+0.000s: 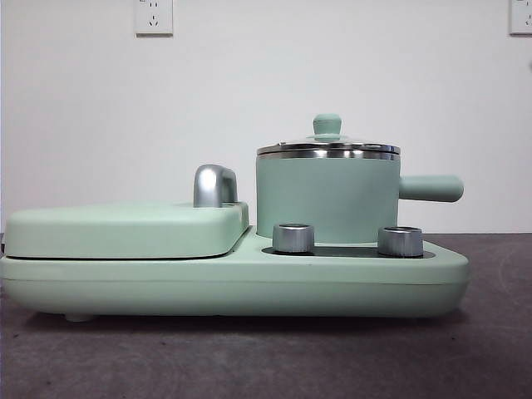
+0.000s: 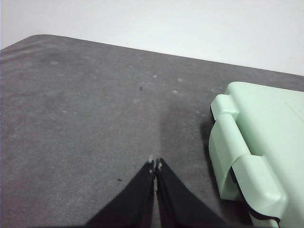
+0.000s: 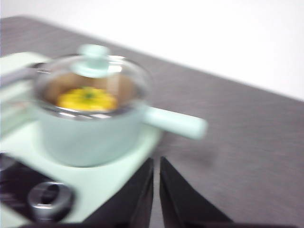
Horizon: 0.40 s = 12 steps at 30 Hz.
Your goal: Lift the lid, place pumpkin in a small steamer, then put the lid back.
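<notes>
The small steamer (image 1: 326,199) stands on the right of the mint-green cooker, its straight handle (image 1: 431,188) pointing right. The glass lid (image 1: 327,148) rests on the pot's rim, with its mint knob (image 1: 327,125) on top. Through the glass in the blurred right wrist view, the yellow pumpkin (image 3: 87,99) sits inside the small steamer (image 3: 90,133) under the lid (image 3: 93,66). My right gripper (image 3: 156,161) is shut and empty, apart from the pot, near the handle (image 3: 175,123). Beside the cooker's far end, my left gripper (image 2: 155,165) hangs shut and empty over the grey mat.
The wide flat griddle unit (image 1: 125,229) with its chrome handle (image 1: 214,184) fills the cooker's left half. Two chrome dials (image 1: 293,238) (image 1: 400,241) sit in front of the pot. The cooker's hinged end (image 2: 251,152) lies to one side of my left gripper.
</notes>
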Motion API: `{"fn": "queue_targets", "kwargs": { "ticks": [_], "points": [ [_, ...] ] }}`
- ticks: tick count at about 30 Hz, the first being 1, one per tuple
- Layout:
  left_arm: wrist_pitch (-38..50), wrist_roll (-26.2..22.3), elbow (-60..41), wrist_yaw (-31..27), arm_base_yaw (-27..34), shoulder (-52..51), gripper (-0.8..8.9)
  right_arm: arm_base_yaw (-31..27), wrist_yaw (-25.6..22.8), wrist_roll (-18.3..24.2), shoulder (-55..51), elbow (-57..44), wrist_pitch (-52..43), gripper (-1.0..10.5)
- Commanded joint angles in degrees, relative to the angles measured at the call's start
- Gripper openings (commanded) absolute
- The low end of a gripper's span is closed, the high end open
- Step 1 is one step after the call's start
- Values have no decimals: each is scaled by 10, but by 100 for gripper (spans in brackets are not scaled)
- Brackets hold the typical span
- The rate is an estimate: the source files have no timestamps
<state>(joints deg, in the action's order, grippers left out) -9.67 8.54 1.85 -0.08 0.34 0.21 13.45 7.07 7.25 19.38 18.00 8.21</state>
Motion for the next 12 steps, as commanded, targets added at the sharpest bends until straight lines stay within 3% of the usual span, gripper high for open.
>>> {"fn": "queue_targets", "kwargs": {
  "ticks": [1, 7, 12],
  "points": [
    [6, -5, -11, -1, 0, 0, 7, -28, -11, -7, -66, -78, -49, 20],
    [6, -5, -11, -1, 0, 0, 7, -71, -11, -26, -170, -169, -66, 20],
    [6, -5, -11, -1, 0, 0, 7, -91, -24, -26, -192, -173, -43, 20]
  ]
}}
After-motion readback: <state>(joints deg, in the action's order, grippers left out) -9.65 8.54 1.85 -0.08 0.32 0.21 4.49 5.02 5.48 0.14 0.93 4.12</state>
